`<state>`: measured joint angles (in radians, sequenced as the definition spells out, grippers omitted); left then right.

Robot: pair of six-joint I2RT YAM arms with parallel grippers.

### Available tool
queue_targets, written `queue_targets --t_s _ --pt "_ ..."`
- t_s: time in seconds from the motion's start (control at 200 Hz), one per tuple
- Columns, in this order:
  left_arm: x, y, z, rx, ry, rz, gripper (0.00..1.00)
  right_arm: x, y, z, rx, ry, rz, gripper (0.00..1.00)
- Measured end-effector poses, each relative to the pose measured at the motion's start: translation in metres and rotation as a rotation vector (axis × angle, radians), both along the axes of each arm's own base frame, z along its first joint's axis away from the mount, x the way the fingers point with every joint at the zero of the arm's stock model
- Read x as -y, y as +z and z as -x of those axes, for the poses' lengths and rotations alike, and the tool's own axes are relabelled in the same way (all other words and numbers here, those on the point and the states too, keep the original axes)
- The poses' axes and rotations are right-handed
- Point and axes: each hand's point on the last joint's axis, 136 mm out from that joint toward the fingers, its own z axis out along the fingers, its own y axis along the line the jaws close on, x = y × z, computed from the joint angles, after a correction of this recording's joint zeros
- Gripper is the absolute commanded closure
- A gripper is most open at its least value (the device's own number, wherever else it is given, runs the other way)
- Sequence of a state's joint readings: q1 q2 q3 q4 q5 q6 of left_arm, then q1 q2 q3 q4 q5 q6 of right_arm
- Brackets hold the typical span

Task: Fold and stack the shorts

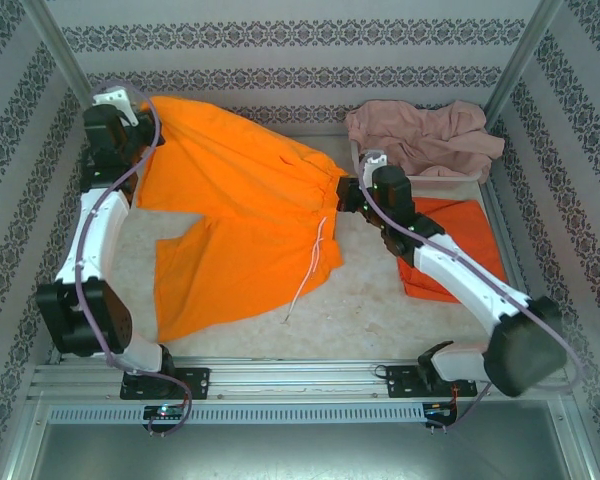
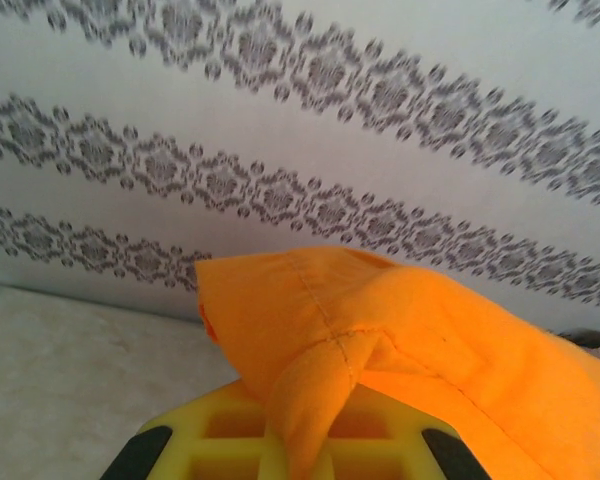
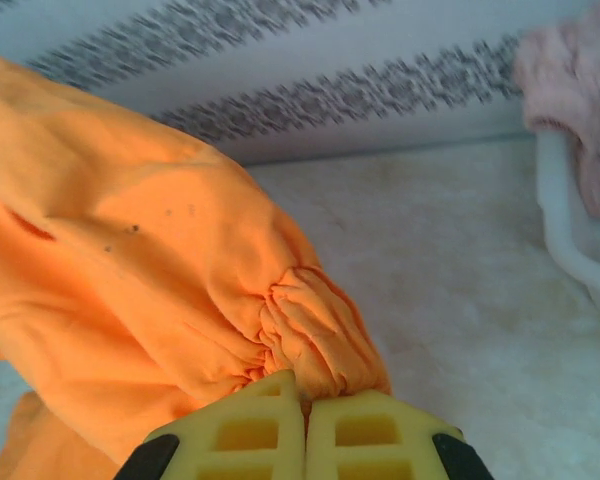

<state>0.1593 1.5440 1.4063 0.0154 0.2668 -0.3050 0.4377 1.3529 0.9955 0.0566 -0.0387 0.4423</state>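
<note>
Folding step in hand: left claw (image 2: 298, 450) pinches a seamed corner of the orange shorts (image 1: 240, 200), right claw (image 3: 302, 425) pinches the gathered waistband. Cloth hangs stretched between them, lower part on the surface (image 1: 370, 300). Next probably needs both claws moving together.

The right tool (image 3: 302, 405) is pinched tight on the bunched-up waistband of the orange shorts (image 3: 150, 290). Right of those shorts, past some bare counter (image 3: 450, 270), pink shorts (image 3: 580, 90) slump over a white basket (image 3: 565, 235).
</note>
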Motion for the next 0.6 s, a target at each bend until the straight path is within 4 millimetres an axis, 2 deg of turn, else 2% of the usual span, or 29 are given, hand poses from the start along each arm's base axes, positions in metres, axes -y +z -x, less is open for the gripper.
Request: queue_targets --t_s 0.08,0.15,0.245,0.385,0.455,0.515,0.56,0.6 --pt "-0.001 -0.021 -0.017 0.0 -0.004 0.022 1.0 0.006 -0.023 -0.019 -0.063 -0.025 -0.009 1.0" --pt "-0.002 -0.033 -0.032 0.012 -0.01 0.042 1.0 0.009 -0.035 -0.033 -0.095 -0.038 -0.028 1.0" --pt "-0.003 -0.05 -0.049 0.018 -0.013 0.065 1.0 0.011 -0.041 -0.051 -0.115 -0.051 -0.059 1.0" --pt "-0.006 -0.074 -0.077 0.005 -0.015 0.109 0.97 0.009 -0.045 -0.073 -0.131 -0.06 -0.086 0.93" --pt "-0.007 -0.082 -0.091 -0.001 -0.016 0.128 0.86 0.008 -0.048 -0.085 -0.14 -0.068 -0.093 0.84" --pt "-0.009 -0.085 -0.105 0.0 -0.018 0.137 0.71 0.007 -0.051 -0.098 -0.147 -0.077 -0.105 0.68" --pt "-0.01 -0.084 -0.116 0.0 -0.022 0.154 0.67 0.008 -0.052 -0.107 -0.148 -0.082 -0.106 0.57" --pt "-0.01 -0.084 -0.127 -0.003 -0.025 0.163 0.6 0.009 -0.051 -0.117 -0.148 -0.089 -0.114 0.52"
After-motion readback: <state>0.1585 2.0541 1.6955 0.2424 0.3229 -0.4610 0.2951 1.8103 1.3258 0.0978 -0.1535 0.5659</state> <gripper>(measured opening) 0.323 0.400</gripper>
